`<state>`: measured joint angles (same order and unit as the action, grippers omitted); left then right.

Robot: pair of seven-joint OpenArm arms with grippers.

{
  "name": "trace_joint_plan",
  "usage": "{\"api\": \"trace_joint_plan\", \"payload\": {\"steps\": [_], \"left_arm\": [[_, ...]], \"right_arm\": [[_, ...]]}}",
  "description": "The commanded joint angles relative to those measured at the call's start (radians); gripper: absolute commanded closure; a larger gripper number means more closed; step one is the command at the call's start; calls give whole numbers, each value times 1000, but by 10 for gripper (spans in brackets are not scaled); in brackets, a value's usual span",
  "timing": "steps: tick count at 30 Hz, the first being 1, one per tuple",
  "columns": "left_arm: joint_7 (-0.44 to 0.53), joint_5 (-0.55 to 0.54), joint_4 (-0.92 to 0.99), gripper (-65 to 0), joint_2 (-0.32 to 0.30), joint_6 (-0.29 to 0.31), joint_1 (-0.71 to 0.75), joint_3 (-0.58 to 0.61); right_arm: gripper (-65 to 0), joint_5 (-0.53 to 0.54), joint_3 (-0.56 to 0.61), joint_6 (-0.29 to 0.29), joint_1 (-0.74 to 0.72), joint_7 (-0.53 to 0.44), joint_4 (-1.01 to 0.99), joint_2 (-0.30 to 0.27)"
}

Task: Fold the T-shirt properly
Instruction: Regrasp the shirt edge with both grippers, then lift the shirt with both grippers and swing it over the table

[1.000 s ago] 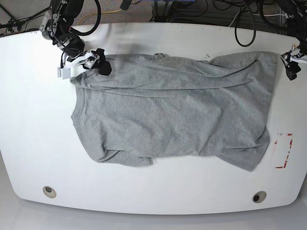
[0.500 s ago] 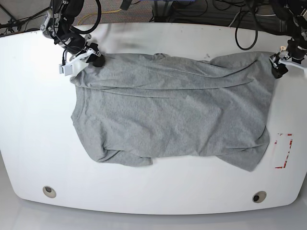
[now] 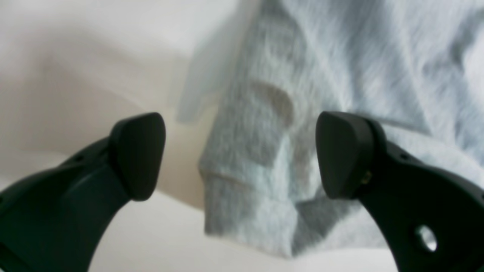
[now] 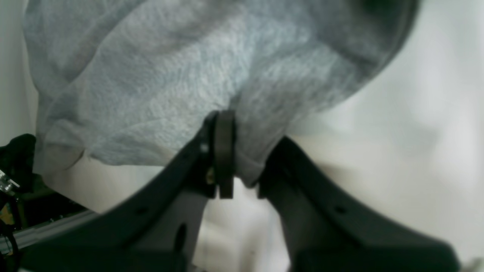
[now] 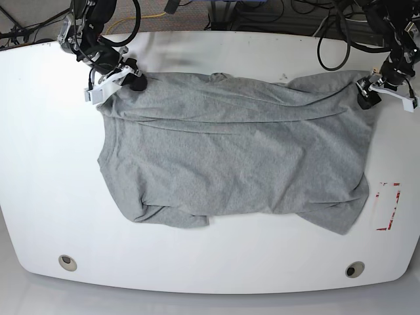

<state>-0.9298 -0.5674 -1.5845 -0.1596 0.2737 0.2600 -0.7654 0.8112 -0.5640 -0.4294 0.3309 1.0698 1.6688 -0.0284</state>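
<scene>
Base view — where is the garment?
— T-shirt (image 5: 236, 151) lies spread on the white table (image 5: 46, 164).
— Jaws?
— Right gripper (image 4: 242, 162) pinches the far-left corner; left gripper (image 3: 240, 155) spread wide astride the far-right hem.

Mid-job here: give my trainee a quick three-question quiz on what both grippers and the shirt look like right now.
1. True or false: the right gripper is shut on the T-shirt.
2. The left gripper is: A) open, with a corner of the shirt between its fingers; B) shut on the shirt; C) out of view.
3. In the base view, the T-shirt lies spread on the white ____.

Key:
1. True: grey cloth is pinched between the closed fingers.
2. A: the two black fingertips stand wide apart, with a hemmed corner between them.
3. table.
</scene>
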Motion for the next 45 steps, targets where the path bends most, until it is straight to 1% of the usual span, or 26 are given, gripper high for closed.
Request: {"api": "trace_joint_plan", "payload": {"steps": [1,2,4,5,6,7,9,10,11,16,18,23,25,28,30,36,38,40,43,45], "left_arm": [[1,-9,6,-576,-13,5,0,30],[1,-9,6,-558,-13,5,0,34],[1,-9,14,-451,-13,5,0,36],[1,-7,20,-387,-13,5,0,37],[1,-9,34,-310,-13,5,0,39],[1,-9,46,-233,-13,5,-3,39],[1,-10,65,-108,-13,5,-14,40],[1,-9,74,-35,-13,5,-18,40],[1,-9,75,0,-13,5,-20,40],[1,-10,23,0,-36,5,-18,36],[1,-10,-37,0,-51,5,-14,37],[1,-7,-241,0,-93,5,51,39],[1,8,-308,0,-113,5,69,45],[1,54,-363,0,-145,5,86,97],[1,76,-379,0,-154,5,95,129],[5,125,-380,0,-148,5,95,225],[27,146,-380,0,-146,5,91,266],[53,152,-382,0,-146,5,84,297],[104,163,-380,0,-153,2,43,378],[102,214,-380,0,-154,2,2,436]], "right_arm": [[-71,15,-3,-7,-3,-9,20,-5],[-70,15,-3,-7,-2,-9,20,-5],[-41,15,-4,-7,0,-9,20,-5],[-14,15,-4,-7,0,-9,20,-5],[0,15,-4,-7,-2,-9,20,-5],[0,15,-4,-7,-2,-9,20,-5],[0,15,-4,-7,-2,-9,20,-5],[0,15,-4,-7,-2,-9,20,-5],[0,15,-4,-7,-2,-9,20,-5],[0,17,-6,-7,4,-10,60,-3],[0,17,-17,-7,21,-10,106,-3],[0,17,-64,-7,78,-10,239,0],[0,17,-84,-7,96,-10,274,0],[0,17,-101,-7,126,-10,299,-1],[0,17,-112,-7,144,-10,301,-5],[0,15,-118,-7,155,-10,301,-6],[0,15,-113,-7,145,-10,301,-11],[0,15,-110,-7,115,-10,301,-21],[0,6,-110,-7,43,-10,291,-43],[0,6,-109,-7,-5,-10,267,-78]]}}
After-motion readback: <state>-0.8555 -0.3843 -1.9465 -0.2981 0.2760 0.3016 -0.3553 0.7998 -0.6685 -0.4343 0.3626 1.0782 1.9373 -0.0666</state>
